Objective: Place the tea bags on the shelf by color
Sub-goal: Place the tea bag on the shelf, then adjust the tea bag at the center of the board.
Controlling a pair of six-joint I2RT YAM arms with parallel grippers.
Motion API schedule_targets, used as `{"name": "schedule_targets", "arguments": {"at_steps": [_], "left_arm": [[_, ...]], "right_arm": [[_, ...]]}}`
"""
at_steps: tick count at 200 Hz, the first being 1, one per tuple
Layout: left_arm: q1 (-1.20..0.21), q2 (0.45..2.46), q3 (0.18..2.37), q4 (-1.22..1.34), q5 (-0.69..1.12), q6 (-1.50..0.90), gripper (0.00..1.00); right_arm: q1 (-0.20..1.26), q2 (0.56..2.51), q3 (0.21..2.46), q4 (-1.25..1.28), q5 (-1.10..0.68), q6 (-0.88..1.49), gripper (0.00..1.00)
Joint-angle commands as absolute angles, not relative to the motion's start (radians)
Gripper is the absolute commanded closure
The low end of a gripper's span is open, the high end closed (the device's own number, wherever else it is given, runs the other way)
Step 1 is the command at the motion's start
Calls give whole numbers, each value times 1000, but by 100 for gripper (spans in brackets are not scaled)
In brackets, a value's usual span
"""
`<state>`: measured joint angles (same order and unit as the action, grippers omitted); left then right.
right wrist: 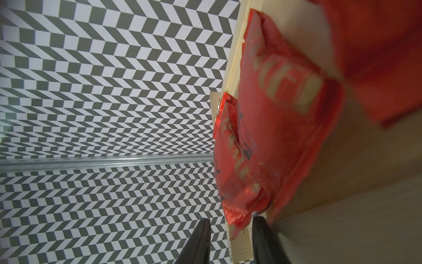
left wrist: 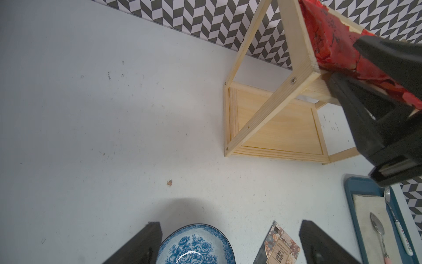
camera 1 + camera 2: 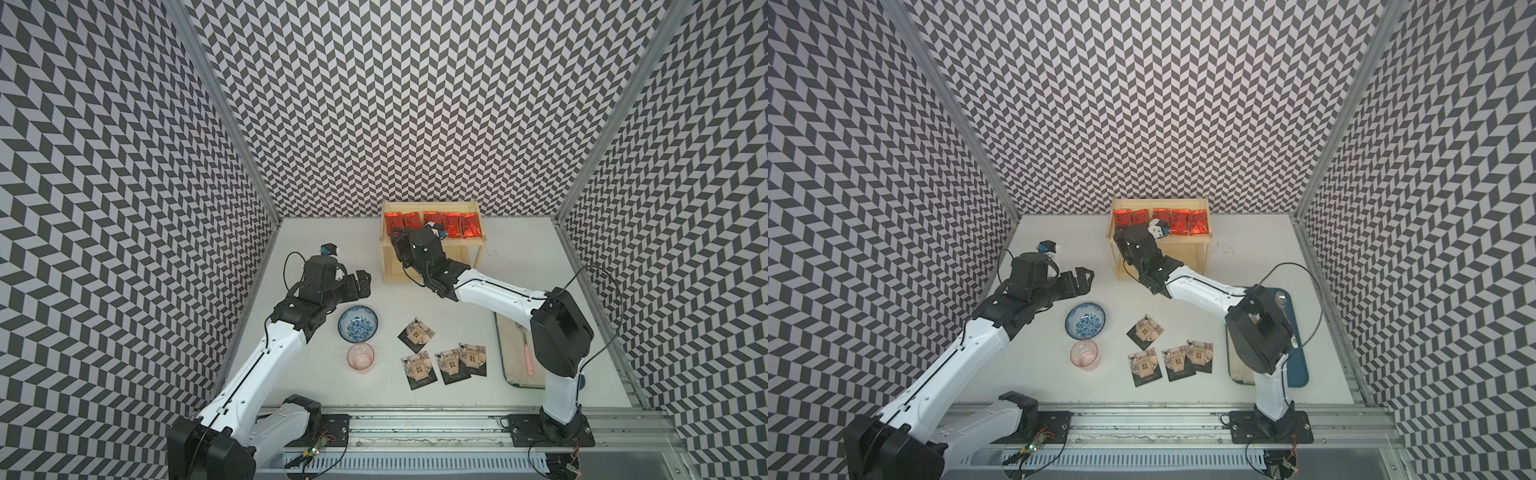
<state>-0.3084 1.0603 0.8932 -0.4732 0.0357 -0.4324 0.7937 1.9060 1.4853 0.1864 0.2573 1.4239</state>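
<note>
**Top views.** Shelf [image 3: 432, 205] [image 3: 1160, 203] at back wall. Five red tea bags [image 3: 451, 224] [image 3: 1179, 220] in a row on its top tier. R gripper [image 3: 397, 237] [image 3: 1122, 239] sits at the shelf end nearer the L arm, at top-tier height; finger gap hidden by its body here. Four black tea bags [image 3: 451, 366] [image 3: 1177, 361] lie flat on the table, well in front of shelf. L gripper [image 3: 365, 284] [image 3: 1081, 280] is off to the shelf's side, fingers spread wide, nothing in them.

**L wrist.** Shelf's lower board [image 2: 274, 128] bare. End red bag [image 2: 328, 34] lies over the top-tier corner, w/ R gripper [image 2: 342, 61] fingers either side of it. L gripper [image 2: 230, 244] wide apart, empty.

**R wrist.** R gripper [image 1: 230, 237] part-open; fingers [image 1: 198, 240] show a clear gap, w/ the bag's corner [image 1: 237, 224] loose between them, not pinched.

**Step (judged).** Fifth red is at the release point, so reds look done and blacks not yet started.

**Next (judged).** Back straight out so the end bag isn't dragged off the rim. Then take the blacks: thin and flat, so they need an edge pinch and a low entry under the top board.
</note>
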Motion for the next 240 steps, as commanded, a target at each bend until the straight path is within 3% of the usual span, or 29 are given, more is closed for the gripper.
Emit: {"name": "schedule_targets", "arguments": {"at_steps": [1, 33, 53, 83, 119, 158, 183, 240], "left_arm": [[-304, 1049, 888, -476, 40, -430, 1], [-305, 1020, 887, -473, 116, -429, 5], [-332, 995, 857, -441, 230, -460, 16], [-512, 1028, 821, -404, 169, -510, 17], [-586, 1160, 829, -386, 202, -512, 17], [-642, 1294, 818, -340, 229, -532, 18], [-651, 1373, 824, -321, 255, -536, 18], [-664, 1498, 821, -299, 229, -530, 17]], "right_arm": [[816, 1769, 1422, 200, 257, 1272, 63], [849, 1557, 1263, 167, 254, 1051, 63], [875, 1399, 1120, 132, 232, 877, 63], [884, 1169, 845, 96, 145, 708, 63], [887, 1015, 546, 145, 109, 617, 63], [888, 1124, 456, 255, 35, 554, 64], [886, 1257, 386, 475, -76, 541, 65], [885, 1430, 392, 555, -74, 572, 73]]}}
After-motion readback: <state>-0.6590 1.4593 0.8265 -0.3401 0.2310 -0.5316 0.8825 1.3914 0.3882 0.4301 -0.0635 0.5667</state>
